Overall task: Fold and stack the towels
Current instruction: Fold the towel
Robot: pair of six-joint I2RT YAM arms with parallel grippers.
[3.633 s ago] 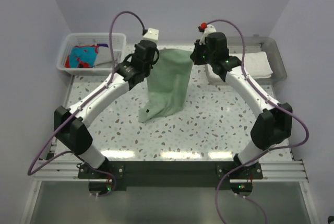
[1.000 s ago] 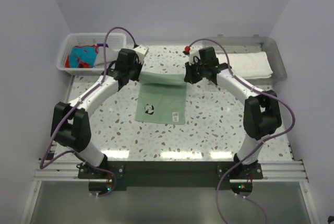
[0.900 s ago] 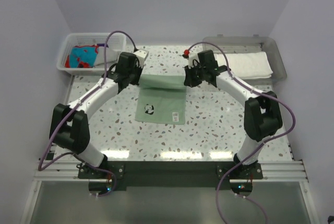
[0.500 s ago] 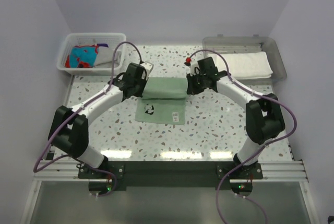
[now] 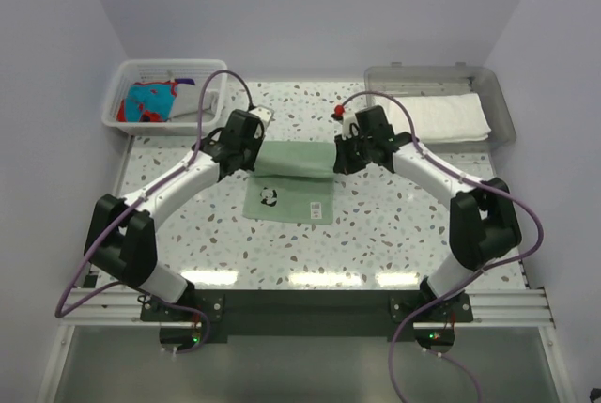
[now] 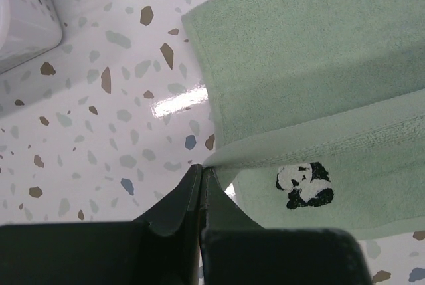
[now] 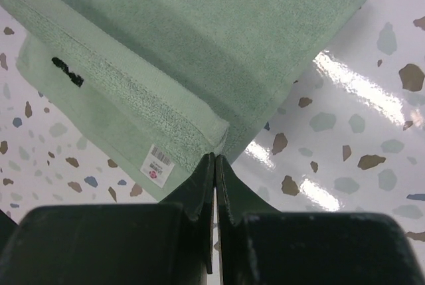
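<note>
A pale mint green towel (image 5: 291, 185) lies mid-table, its near half flat with a panda print (image 6: 304, 184) and a small label (image 7: 156, 164) showing. Its far edge is lifted and doubled back over that half. My left gripper (image 5: 255, 155) is shut on the left corner of that edge, pinched at the tips (image 6: 201, 167). On the right corner my right gripper (image 5: 338, 161) is shut as well (image 7: 214, 157). A folded white towel (image 5: 453, 116) rests in the clear tray. In the basket lies a turquoise-and-red towel (image 5: 148, 102).
The white slatted basket (image 5: 131, 72) stands at the back left, its corner showing in the left wrist view (image 6: 20, 26). At the back right sits the clear grey tray (image 5: 502, 107). The speckled tabletop (image 5: 394, 234) spreads in front of the towel.
Both grippers have come toward the near side and lower, drawing the towel's far edge over its flat half. Earlier still, the towel hung in the air between them.
</note>
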